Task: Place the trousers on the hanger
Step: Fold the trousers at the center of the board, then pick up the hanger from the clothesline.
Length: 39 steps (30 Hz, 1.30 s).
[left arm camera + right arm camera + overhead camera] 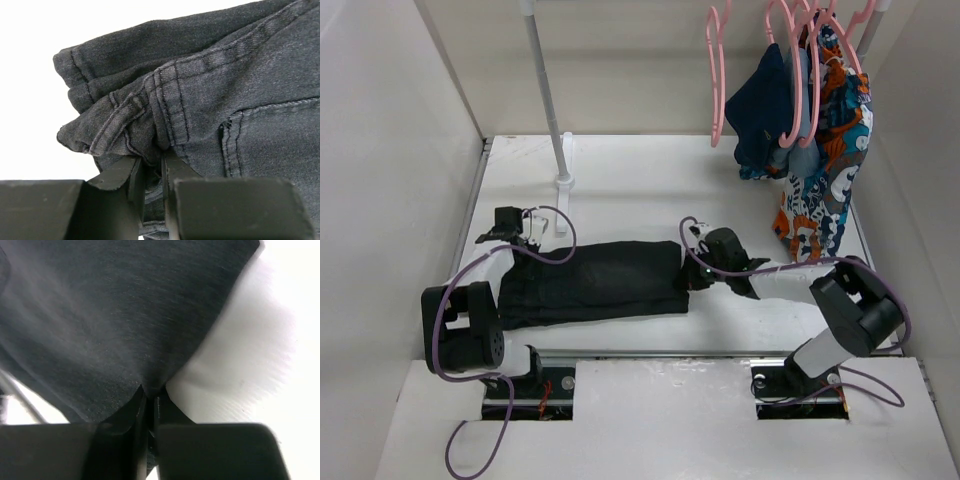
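Trousers (595, 280) faded black. Hanger (717, 80) pink. Navy garment (763, 112) plain. Patterned garment (823, 195) blue, orange, white. Table (620, 180) white.

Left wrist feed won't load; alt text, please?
The left gripper is shut on a bunched fold of the black trousers, just below a stitched belt loop. White table lies behind.

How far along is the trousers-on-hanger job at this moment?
Done: the grasp. The left gripper is clamped on the waistband, the right gripper on the opposite end. In hand: the trousers lie folded on the table, not lifted. Left: raising them and draping them over the empty hanger.
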Each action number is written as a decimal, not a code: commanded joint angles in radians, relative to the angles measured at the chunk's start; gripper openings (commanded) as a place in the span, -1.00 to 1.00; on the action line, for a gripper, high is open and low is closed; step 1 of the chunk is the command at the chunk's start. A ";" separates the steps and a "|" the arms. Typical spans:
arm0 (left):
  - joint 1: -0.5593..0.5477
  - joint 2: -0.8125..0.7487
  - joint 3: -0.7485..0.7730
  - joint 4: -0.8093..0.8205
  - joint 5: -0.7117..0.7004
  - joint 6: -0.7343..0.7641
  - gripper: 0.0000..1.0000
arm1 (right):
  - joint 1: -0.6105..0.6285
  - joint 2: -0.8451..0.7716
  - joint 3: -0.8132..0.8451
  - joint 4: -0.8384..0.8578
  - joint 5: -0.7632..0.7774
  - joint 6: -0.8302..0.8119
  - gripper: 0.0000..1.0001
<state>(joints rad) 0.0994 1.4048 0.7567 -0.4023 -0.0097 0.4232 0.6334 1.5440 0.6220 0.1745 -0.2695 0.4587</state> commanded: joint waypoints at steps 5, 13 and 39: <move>-0.137 -0.004 0.075 0.048 -0.050 -0.006 -1.00 | -0.257 -0.175 -0.191 0.087 -0.131 0.057 -1.00; -0.371 0.126 0.227 -0.015 -0.045 -0.080 -1.00 | -0.399 -0.525 -0.159 -0.309 0.087 -0.122 -0.94; -0.225 0.134 0.400 -0.165 -0.067 -0.144 0.39 | 0.028 -0.475 1.082 -0.883 0.420 -0.477 0.50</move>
<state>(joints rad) -0.1295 1.5452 1.1175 -0.5159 -0.0818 0.2943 0.6544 1.0164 1.6238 -0.6785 0.1436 0.0101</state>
